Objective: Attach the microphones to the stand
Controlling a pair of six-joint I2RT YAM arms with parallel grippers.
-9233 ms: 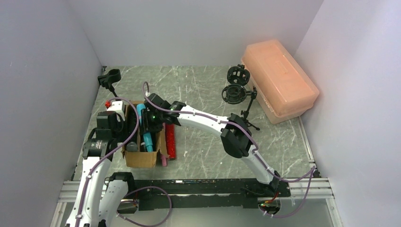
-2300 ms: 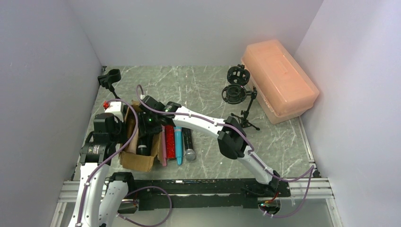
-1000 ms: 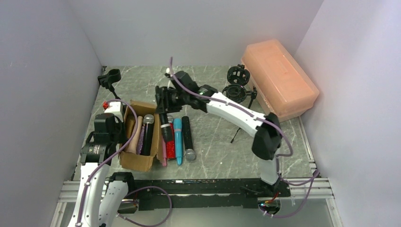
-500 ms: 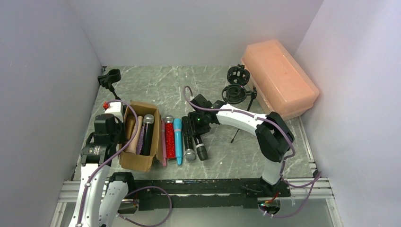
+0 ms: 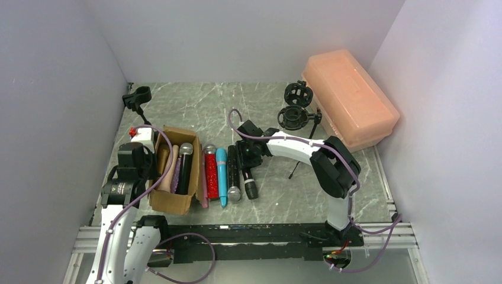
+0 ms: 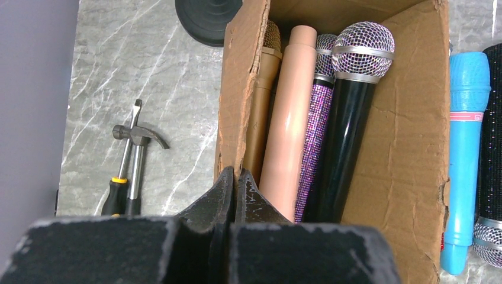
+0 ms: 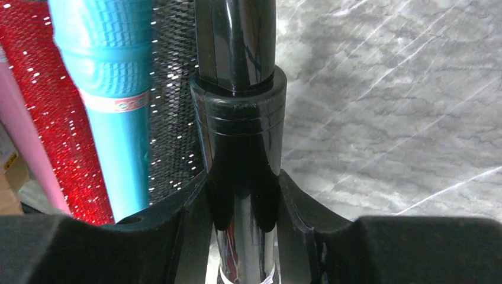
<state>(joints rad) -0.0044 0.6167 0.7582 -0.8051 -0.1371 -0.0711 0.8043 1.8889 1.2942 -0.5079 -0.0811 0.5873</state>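
My right gripper [image 5: 248, 151] is shut on a glossy black microphone [image 5: 249, 179] that lies at the right end of a row on the table; in the right wrist view its jaws [image 7: 241, 207] clasp the handle [image 7: 237, 89]. The row holds pink [image 5: 203, 184], red glitter [image 5: 211, 171], blue [image 5: 222, 174] and black glitter [image 5: 233, 174] microphones. My left gripper [image 6: 235, 177] is shut on the left wall of a cardboard box [image 6: 408, 148] holding gold [image 6: 260, 106], peach [image 6: 290, 118], purple glitter [image 6: 314, 124] and black [image 6: 349, 118] microphones. A stand with two shock mounts [image 5: 294, 115] is behind-right.
A small black clip stand [image 5: 137, 97] is at the back left. An orange plastic case [image 5: 349, 100] lies at the back right. A hammer [image 6: 139, 142] and a screwdriver [image 6: 118, 189] lie on the table left of the box.
My right gripper has carried the glossy black microphone from the box down to the table at the row's right end. The left gripper has stayed on the box.
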